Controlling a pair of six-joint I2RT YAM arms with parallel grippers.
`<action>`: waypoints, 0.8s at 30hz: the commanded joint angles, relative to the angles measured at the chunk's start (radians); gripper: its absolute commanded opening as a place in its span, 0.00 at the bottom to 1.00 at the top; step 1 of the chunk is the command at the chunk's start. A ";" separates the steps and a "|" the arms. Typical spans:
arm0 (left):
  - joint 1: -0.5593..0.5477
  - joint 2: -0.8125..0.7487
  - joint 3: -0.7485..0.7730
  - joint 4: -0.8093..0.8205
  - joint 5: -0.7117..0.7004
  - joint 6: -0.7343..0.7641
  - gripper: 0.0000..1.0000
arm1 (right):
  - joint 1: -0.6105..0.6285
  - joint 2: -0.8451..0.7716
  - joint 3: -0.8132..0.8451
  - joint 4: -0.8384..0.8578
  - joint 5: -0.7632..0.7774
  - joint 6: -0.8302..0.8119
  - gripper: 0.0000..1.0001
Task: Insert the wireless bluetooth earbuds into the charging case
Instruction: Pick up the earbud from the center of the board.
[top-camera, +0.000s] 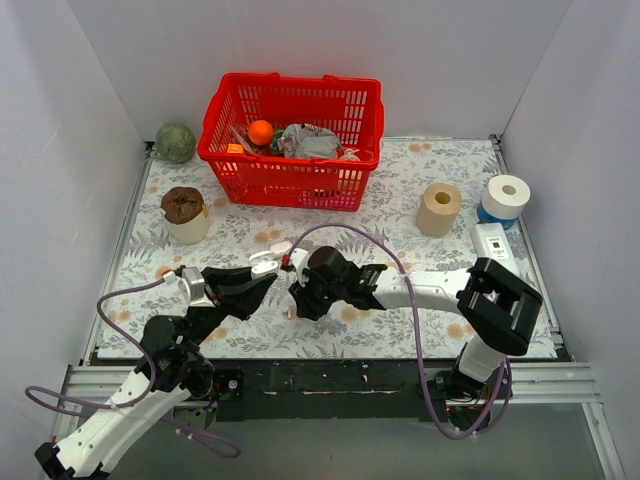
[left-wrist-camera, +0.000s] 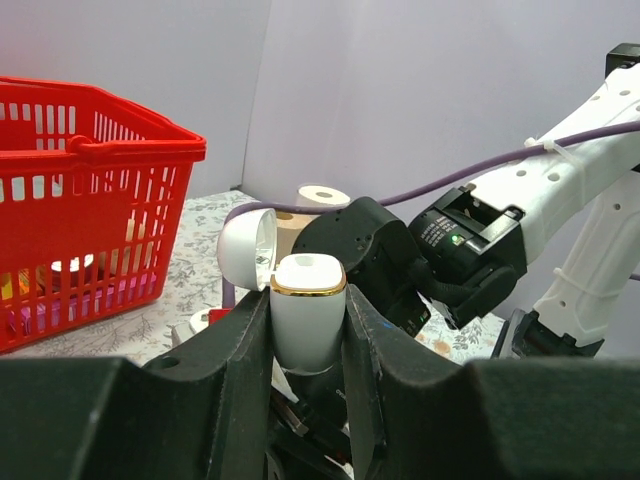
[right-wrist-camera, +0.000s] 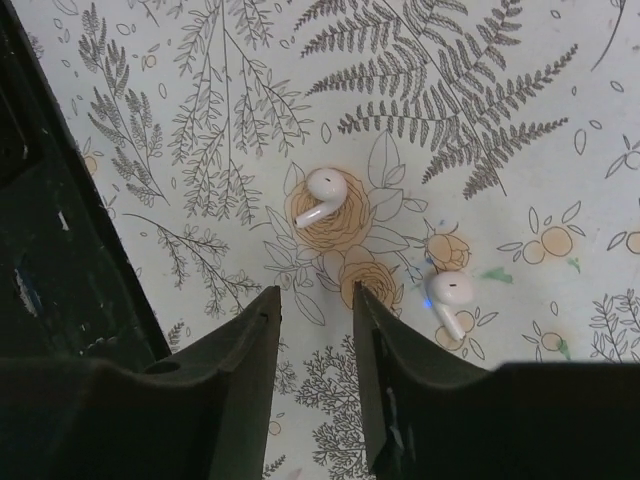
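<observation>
My left gripper (left-wrist-camera: 308, 300) is shut on the white charging case (left-wrist-camera: 307, 310), which has a gold rim and its lid (left-wrist-camera: 248, 248) flipped open to the left. In the top view the case (top-camera: 266, 264) is held above the mat. Two white earbuds lie on the floral mat in the right wrist view: one (right-wrist-camera: 322, 194) just ahead of my fingers, one (right-wrist-camera: 449, 297) to the right with a blue light. My right gripper (right-wrist-camera: 316, 300) is open and empty, pointing down over them; in the top view it (top-camera: 297, 305) hovers right of the left gripper.
A red basket (top-camera: 290, 140) with clutter stands at the back. A brown-topped cup (top-camera: 185, 214) is at the left, a green ball (top-camera: 175, 142) in the back-left corner. Tape rolls (top-camera: 439, 208) (top-camera: 505, 196) and a white box (top-camera: 493, 243) are at the right.
</observation>
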 joint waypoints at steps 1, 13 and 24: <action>0.007 -0.035 0.042 -0.044 -0.044 0.022 0.00 | 0.006 0.025 0.019 0.075 -0.024 0.094 0.47; 0.007 -0.101 0.053 -0.111 -0.113 0.028 0.00 | 0.019 0.165 0.158 -0.009 0.109 0.311 0.49; 0.007 -0.104 0.074 -0.140 -0.114 0.039 0.00 | 0.049 0.237 0.260 -0.115 0.192 0.370 0.51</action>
